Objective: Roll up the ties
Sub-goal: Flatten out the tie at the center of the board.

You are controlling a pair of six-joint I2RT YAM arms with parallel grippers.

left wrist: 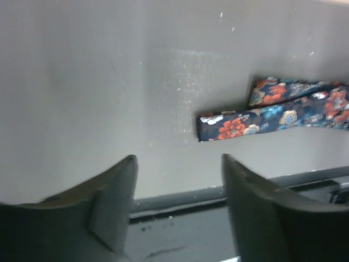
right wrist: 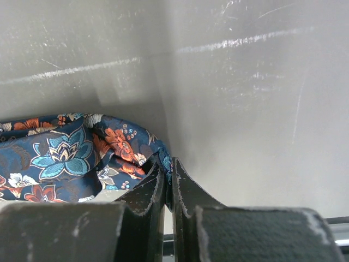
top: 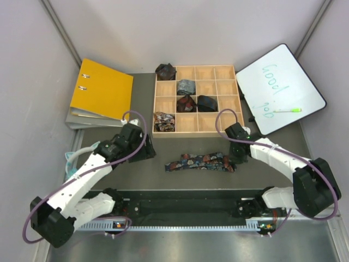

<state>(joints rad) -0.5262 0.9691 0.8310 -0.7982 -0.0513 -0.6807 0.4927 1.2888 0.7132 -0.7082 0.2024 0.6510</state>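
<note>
right end effector (right wrist: 168,166) clenched on edge of navy tie (right wrist: 65,158), thin bite, could slip mid-roll; left end effector (left wrist: 179,164) released, tie may drag

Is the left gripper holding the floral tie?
No, the left gripper is open and empty, with the floral tie lying apart from its fingers.

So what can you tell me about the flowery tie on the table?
The flowery tie is soft-looking dark navy cloth with orange-red and light-blue flowers. It lies unrolled on the grey table, doubled into a long strip, in front of the wooden box. The right jaws are shut on its bunched end; the open left jaws are not touching it.
</note>
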